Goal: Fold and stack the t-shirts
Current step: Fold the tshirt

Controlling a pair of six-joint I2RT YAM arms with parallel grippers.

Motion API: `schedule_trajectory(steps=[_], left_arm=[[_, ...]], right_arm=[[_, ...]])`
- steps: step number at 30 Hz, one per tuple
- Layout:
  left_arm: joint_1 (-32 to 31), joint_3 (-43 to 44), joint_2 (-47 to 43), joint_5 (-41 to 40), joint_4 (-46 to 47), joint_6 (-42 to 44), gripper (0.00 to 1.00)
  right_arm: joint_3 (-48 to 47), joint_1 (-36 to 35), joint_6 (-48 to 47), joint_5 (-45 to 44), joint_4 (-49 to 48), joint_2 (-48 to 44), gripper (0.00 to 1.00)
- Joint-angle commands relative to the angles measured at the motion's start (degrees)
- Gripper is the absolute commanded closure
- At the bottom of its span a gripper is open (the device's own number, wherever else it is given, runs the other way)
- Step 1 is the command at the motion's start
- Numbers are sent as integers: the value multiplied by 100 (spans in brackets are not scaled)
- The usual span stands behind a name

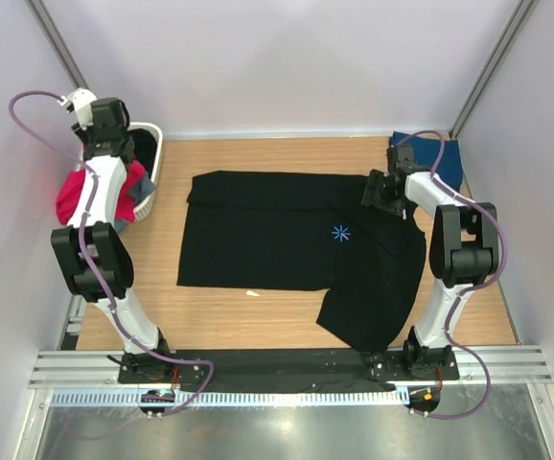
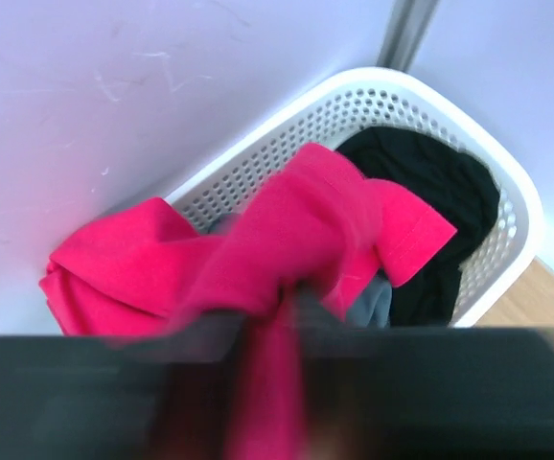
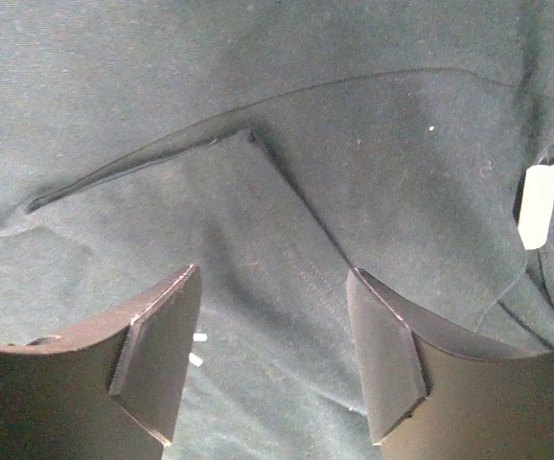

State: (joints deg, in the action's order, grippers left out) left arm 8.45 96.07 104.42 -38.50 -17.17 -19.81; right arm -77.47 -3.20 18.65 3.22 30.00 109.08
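A: Starting at the near edge, the black t-shirt (image 1: 277, 240) lies spread on the wooden table (image 1: 210, 316), and its lower right part reaches down toward the right arm's base.

B: The tiny blue chest mark (image 1: 341, 233) faces up, right of the middle. What about the right gripper (image 3: 272, 355)?

A: It hangs just above that shirt's upper right part with its jaws well apart and nothing between them. Black cloth fills the wrist view below the fingers (image 3: 157, 359), with a folded edge running across and a white label (image 3: 538, 206) off to the right.

B: And further back?

A: At the far right corner there's a navy blue t-shirt (image 1: 445, 153), lying behind the right arm. At far left, a white lattice laundry basket (image 2: 402, 105) stands against the wall.

B: What's the left gripper (image 2: 272, 383) doing?

A: It's up over the basket. The magenta-red t-shirt (image 2: 306, 230) spills over the basket's rim and runs down to the fingers, but they're a dark blur. I can't tell whether they're gripping it or not.

B: Anything else in the basket?

A: A dark garment (image 2: 430, 201) and a bit of grey cloth (image 2: 373, 302) beneath the magenta.
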Motion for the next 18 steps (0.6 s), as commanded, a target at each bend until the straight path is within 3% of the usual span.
schedule_trajectory(steps=[1, 2, 3, 6, 9, 11, 13, 18], left_arm=[[-80, -1, 43, -88, 136, 267, 52], [-80, -18, 61, -70, 48, 241, 37], [-80, -62, 17, -35, -49, 189, 31], [-80, -308, -176, 79, -41, 74, 23], [-80, -379, -431, 385, -111, 39, 6], [-124, -405, -641, 519, -242, 21, 1], [-290, -484, -870, 589, -366, 13, 0], [-1070, -424, -1635, 1202, -777, 4, 0]], right_arm=[[22, -23, 94, 117, -109, -440, 31], [13, -23, 86, 117, -82, -501, 30], [-5, -31, 51, 108, -38, -545, 28], [-75, -23, -19, 91, 67, -695, 26], [-189, -23, -63, 161, 129, -817, 26], [-224, -31, -99, 82, 103, -879, 26], [-277, -23, -90, -276, 94, -915, 23], [-427, -22, 190, -191, 42, -827, 23]])
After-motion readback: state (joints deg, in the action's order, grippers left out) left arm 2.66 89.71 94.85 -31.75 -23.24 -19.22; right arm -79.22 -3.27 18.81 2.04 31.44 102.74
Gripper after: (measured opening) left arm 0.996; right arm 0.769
